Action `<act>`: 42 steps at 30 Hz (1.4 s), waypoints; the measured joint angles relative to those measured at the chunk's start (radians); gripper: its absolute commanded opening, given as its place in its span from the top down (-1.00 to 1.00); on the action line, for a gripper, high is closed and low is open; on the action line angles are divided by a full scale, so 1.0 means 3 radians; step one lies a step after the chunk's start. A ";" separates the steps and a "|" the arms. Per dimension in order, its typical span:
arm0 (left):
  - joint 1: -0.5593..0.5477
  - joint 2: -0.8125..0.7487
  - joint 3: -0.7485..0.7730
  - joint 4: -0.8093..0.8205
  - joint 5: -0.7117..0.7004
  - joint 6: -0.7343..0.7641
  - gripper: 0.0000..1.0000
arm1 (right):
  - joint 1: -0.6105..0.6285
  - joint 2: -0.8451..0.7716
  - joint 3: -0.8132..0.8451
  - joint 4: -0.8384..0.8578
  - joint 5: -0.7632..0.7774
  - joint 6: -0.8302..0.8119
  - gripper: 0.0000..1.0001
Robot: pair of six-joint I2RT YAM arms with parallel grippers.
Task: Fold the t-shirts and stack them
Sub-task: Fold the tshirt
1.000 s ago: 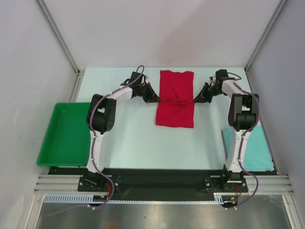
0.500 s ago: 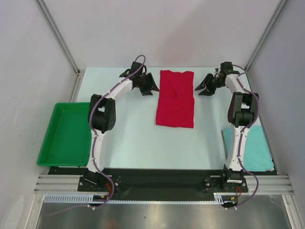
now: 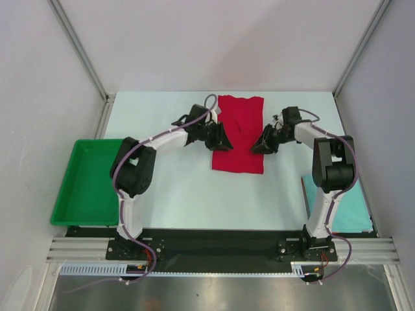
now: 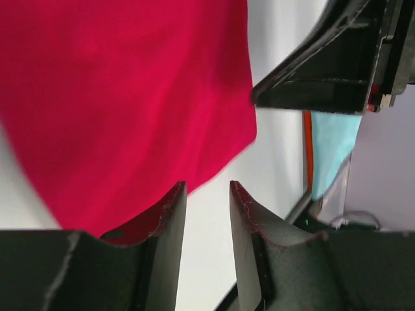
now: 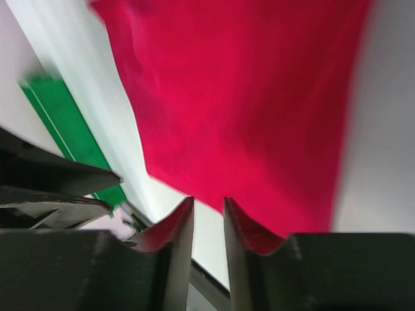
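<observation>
The red t-shirt (image 3: 238, 133) lies folded mid-table, with the left gripper (image 3: 222, 137) and right gripper (image 3: 261, 144) at its side edges. Only the wrist views show both jaws narrowly parted and empty. The right arm (image 3: 331, 175) partly hides the teal t-shirt (image 3: 353, 201) at the near right corner. A green tray (image 3: 65, 184) sits at the left edge.

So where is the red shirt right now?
In the top view, the red shirt lies flat on the table, in the middle toward the far edge, with the left fingers and right fingers at its two sides.
</observation>
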State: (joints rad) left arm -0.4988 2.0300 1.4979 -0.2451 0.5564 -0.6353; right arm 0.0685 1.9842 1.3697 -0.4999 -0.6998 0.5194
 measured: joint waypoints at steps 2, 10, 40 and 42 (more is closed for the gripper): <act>-0.0095 0.0011 -0.0161 0.0078 0.0094 -0.0039 0.28 | 0.0141 -0.0066 -0.0285 0.0141 -0.0127 0.0027 0.80; -0.0019 0.0100 -0.0534 0.0008 0.0062 0.0032 0.37 | 0.0155 -0.0102 -0.0965 0.0225 -0.0235 -0.0078 0.94; 0.0161 0.1199 0.0440 0.1156 0.0565 -0.0613 0.12 | -0.0107 0.0891 0.0154 0.1764 -0.0526 0.1043 0.60; 0.0197 0.1308 0.0562 0.1261 0.0676 -0.0741 0.13 | -0.0120 0.1007 0.0275 0.1902 -0.0540 0.1147 0.61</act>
State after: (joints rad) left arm -0.4397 2.4226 1.6665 0.1333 0.7593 -0.8577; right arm 0.0326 2.2864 1.4521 0.0708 -0.8619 0.8635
